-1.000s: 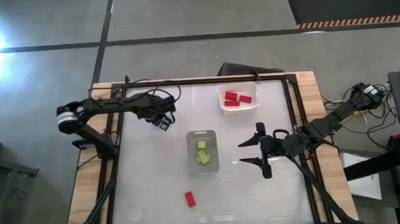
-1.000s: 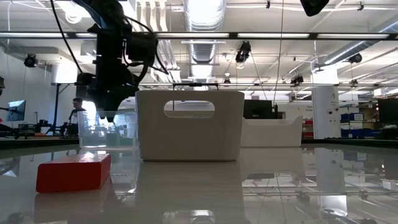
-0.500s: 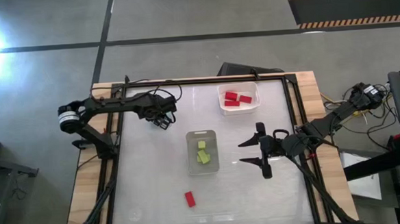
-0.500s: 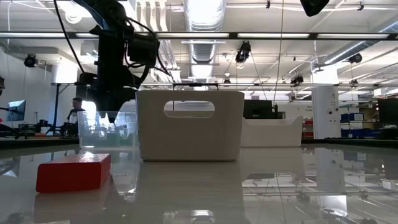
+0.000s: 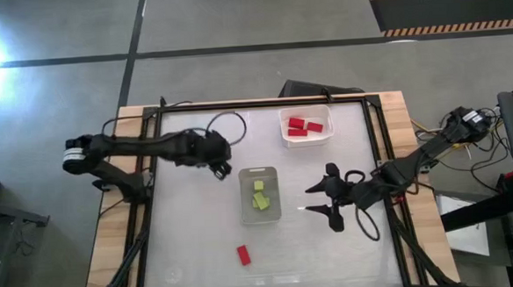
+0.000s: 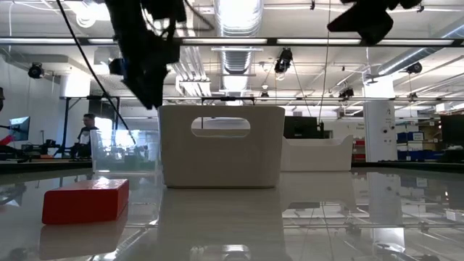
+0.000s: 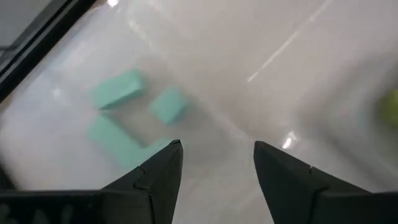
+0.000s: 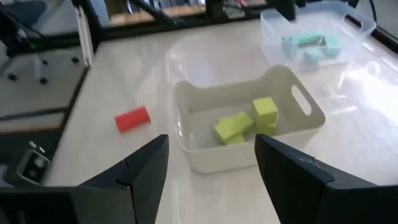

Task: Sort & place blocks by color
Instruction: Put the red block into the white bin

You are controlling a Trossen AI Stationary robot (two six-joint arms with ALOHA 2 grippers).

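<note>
Your blocks are mostly sorted into three containers. Three red blocks (image 5: pixel 303 127) lie in a white bin (image 5: pixel 306 141) at the far side of the table (image 5: pixel 191 244), right of centre. Several yellow-green blocks (image 5: pixel 259 196) lie together in a second bin (image 5: pixel 261 219) with handle cut-outs, near the middle of the table; the right wrist view shows them (image 8: pixel 244 123) bunched near the middle of it. Teal blocks (image 8: pixel 309 45) lie in a clear tray (image 8: pixel 364 18) beyond that middle bin; the left wrist view shows at least three of them (image 7: pixel 117 89), lying flat and close together, some touching. One red block (image 5: pixel 243 255) lies loose on the bare tabletop nearer the front edge, left of the middle bin and well apart from it. Your left gripper (image 5: pixel 222 170) hangs above the table just left of the middle bin, over the clear tray, its fingers parted and holding nothing. Your right gripper (image 5: pixel 317 199) hangs to the right of the middle bin, its fingers spread wide and empty.
</note>
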